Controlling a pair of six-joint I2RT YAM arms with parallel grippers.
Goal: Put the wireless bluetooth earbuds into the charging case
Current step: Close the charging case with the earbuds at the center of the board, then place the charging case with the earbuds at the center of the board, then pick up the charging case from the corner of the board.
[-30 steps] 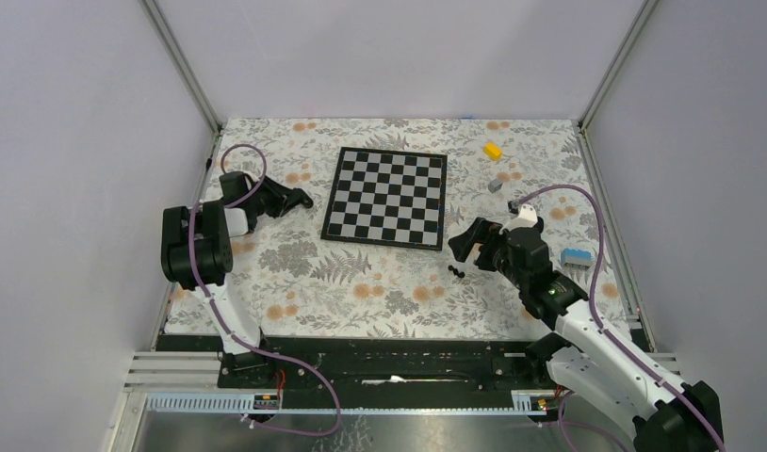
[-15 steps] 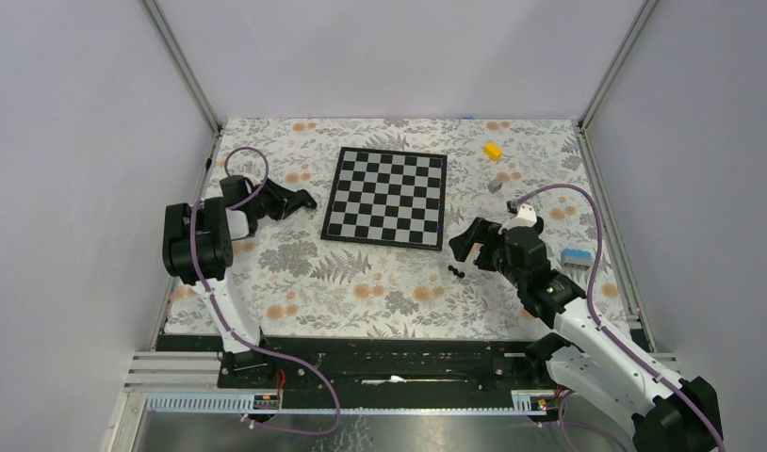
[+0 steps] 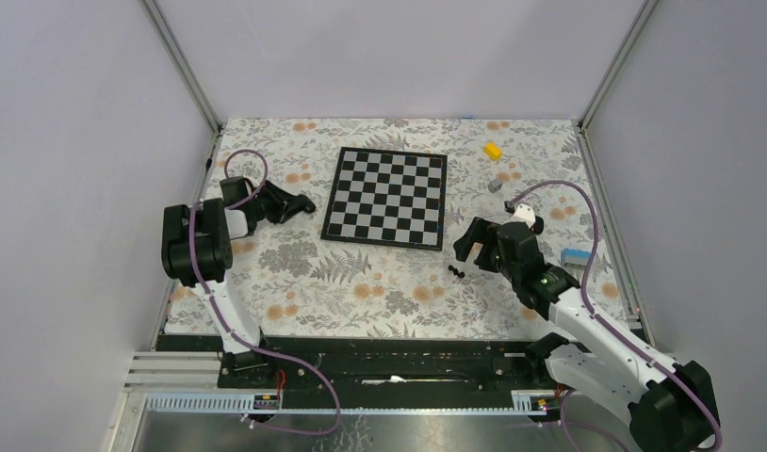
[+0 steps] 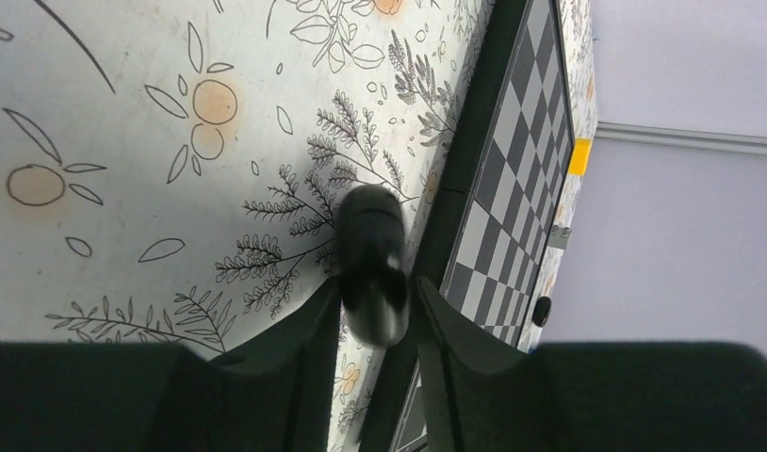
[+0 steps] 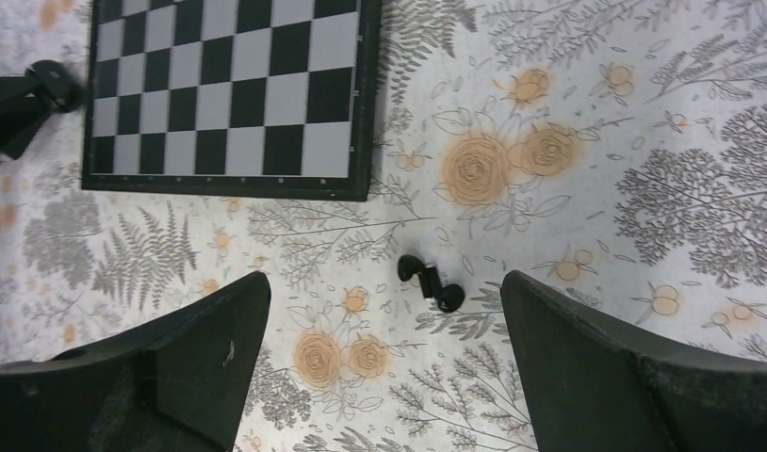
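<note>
The charging case (image 4: 368, 235), a small black rounded pebble, sits between the fingers of my left gripper (image 4: 377, 285), which is opening around it just above the floral cloth by the chessboard's left edge. From above, that gripper (image 3: 307, 201) points at the board. Two tiny glossy black earbuds (image 5: 431, 282) lie touching on the cloth below the board's lower right corner, also seen as the earbuds (image 3: 457, 270) from above. My right gripper (image 5: 384, 280) hangs open over them, one finger on each side, and the gripper (image 3: 473, 243) does not touch them.
The chessboard (image 3: 386, 197) lies mid-table. A yellow block (image 3: 493, 150) and a small grey cube (image 3: 496, 185) sit at the back right. A blue object (image 3: 576, 256) lies at the right edge, beside the right arm. Metal frame posts and grey walls enclose the table.
The right arm has lowered slightly, still open above the earbuds. The left gripper has barely moved, with the case still in it.
</note>
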